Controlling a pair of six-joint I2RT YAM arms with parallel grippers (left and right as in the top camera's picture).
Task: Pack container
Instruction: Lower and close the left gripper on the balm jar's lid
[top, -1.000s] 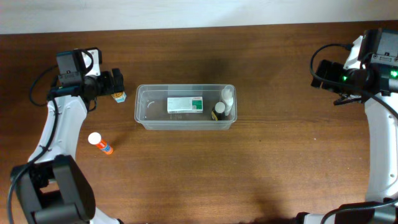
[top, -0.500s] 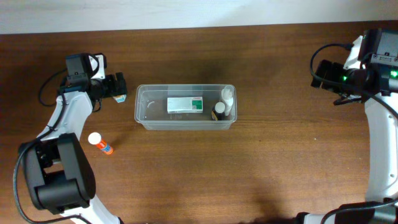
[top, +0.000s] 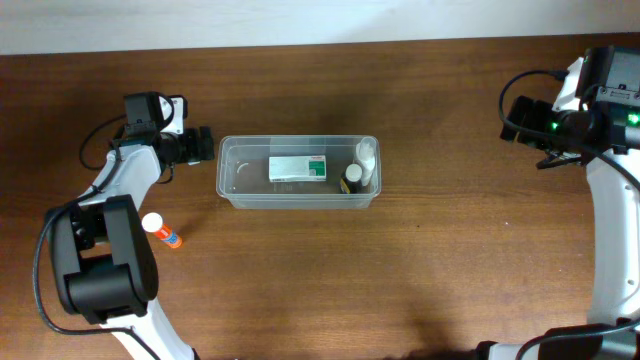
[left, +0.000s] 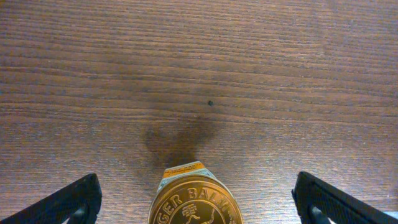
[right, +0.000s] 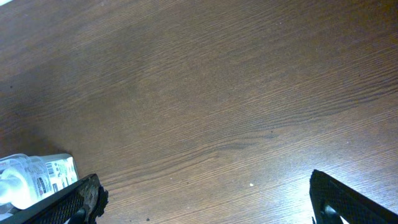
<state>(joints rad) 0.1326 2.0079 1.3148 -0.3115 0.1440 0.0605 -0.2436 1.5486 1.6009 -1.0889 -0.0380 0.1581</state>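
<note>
The clear plastic container (top: 228, 180) stands mid-table and holds a white and green box (top: 297, 168), a white bottle (top: 366, 155) and a small white-capped dark bottle (top: 352, 178). My left gripper (top: 203, 145) is just left of the container, and its fingers (left: 196, 202) are spread wide. A gold-lidded Tiger Balm jar (left: 196, 202) sits between them without touching either finger. The jar is hidden in the overhead view. My right gripper (top: 520, 120) is open and empty over bare wood (right: 205, 199) at the far right.
A small tube with a white cap and orange body (top: 160, 230) lies on the table at the front left. A clear labelled bottle (right: 31, 177) shows at the left edge of the right wrist view. The table is dark wood.
My left gripper has moved right, toward the container's left end. The small jar, visible beside it earlier, is now hidden under it from above. The right arm has not moved.
</note>
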